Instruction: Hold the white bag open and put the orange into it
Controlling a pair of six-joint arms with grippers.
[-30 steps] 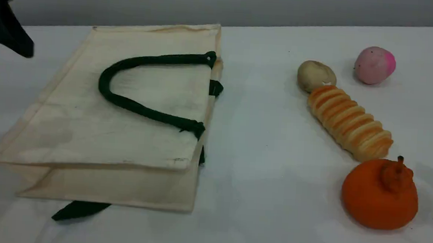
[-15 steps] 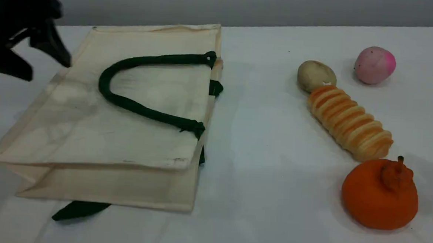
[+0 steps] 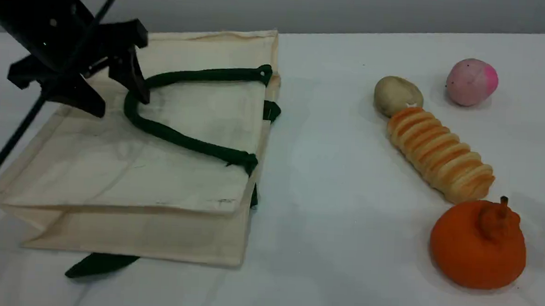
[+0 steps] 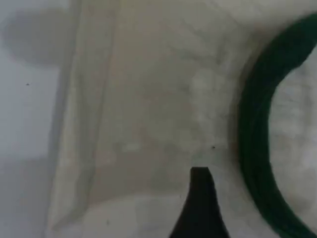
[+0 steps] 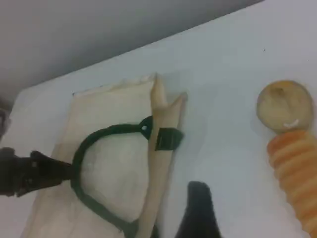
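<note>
The white bag [image 3: 168, 175] lies flat on its side at the table's left, mouth facing right, with a dark green handle [image 3: 180, 141] looped over its top face. My left gripper [image 3: 114, 99] hovers open over the bag's far left part, just left of the handle's bend. In the left wrist view one fingertip [image 4: 200, 203] sits over the cream fabric [image 4: 143, 124], beside the handle [image 4: 255, 144]. The orange [image 3: 478, 245] rests at the front right, far from both grippers. Only a dark fingertip [image 5: 198, 210] of the right gripper shows, with nothing on it, over the bare table, right of the bag's mouth edge [image 5: 161, 134].
A ribbed bread roll [image 3: 440, 155] lies just behind the orange, with a brown potato [image 3: 398, 95] at its far end. A pink ball [image 3: 472, 82] sits at the back right. A second green strap [image 3: 101, 264] pokes out under the bag's front edge.
The left arm has swung in from the left edge, rightward over the bag, up to the handle's bend. The bag and the food items have not moved.
</note>
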